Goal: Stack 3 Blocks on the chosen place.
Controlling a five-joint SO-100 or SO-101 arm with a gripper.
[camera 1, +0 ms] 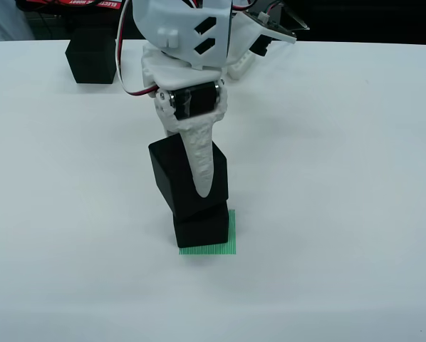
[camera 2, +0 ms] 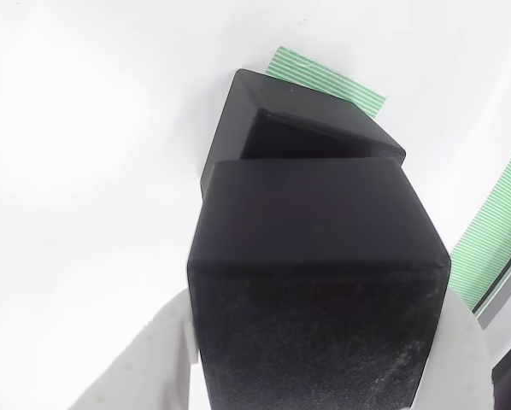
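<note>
The white two-finger gripper's fingers are closed on a plain matte black cube, one long white finger running down its front face in the view from the front of the counter. In the view that rides on the gripper the same cube sits clamped between the two white pads at the lower corners.

The held cube is tilted, and its lower edge meets or very nearly meets the top of a second matte black cube directly below; whether they actually touch cannot be told. That lower cube stands on the flat square patch of fine green stripes, covering most of it, with green showing along its front and right sides. In the gripper view the patch peeks out beyond the lower cube.

A third matte black cube rests near the far left of the white counter, well apart from the stack.

By my judgement, the first block is placed, the second is being set down and needs levelling and releasing, and the third is not yet fetched.
</note>
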